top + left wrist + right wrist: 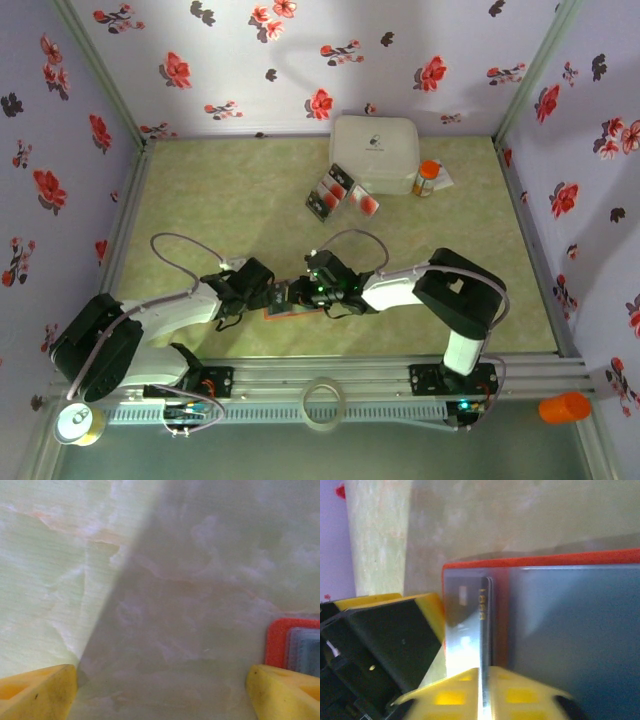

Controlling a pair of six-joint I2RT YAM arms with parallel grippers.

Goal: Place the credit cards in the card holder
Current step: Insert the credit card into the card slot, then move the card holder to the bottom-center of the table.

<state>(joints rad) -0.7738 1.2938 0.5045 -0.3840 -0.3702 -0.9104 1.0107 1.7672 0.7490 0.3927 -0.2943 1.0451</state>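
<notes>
Down at the near edge of the worktop (200,190), the orange card holder (545,560) lies open, with its dark pockets facing up. One card (482,630) meets the pocket edge-on. Its long edge runs up the right wrist view, square to the holder's orange rim.

The right claw (481,692) has its tips close on either side of that card; I cannot tell whether they pinch it. The left claw (162,680) stands wide apart just left of the holder, over bare worktop.

The other credit cards (335,195) lie fanned well beyond, touching the white box (375,150) near the far wall, with a pill bottle (428,178) beside it.
</notes>
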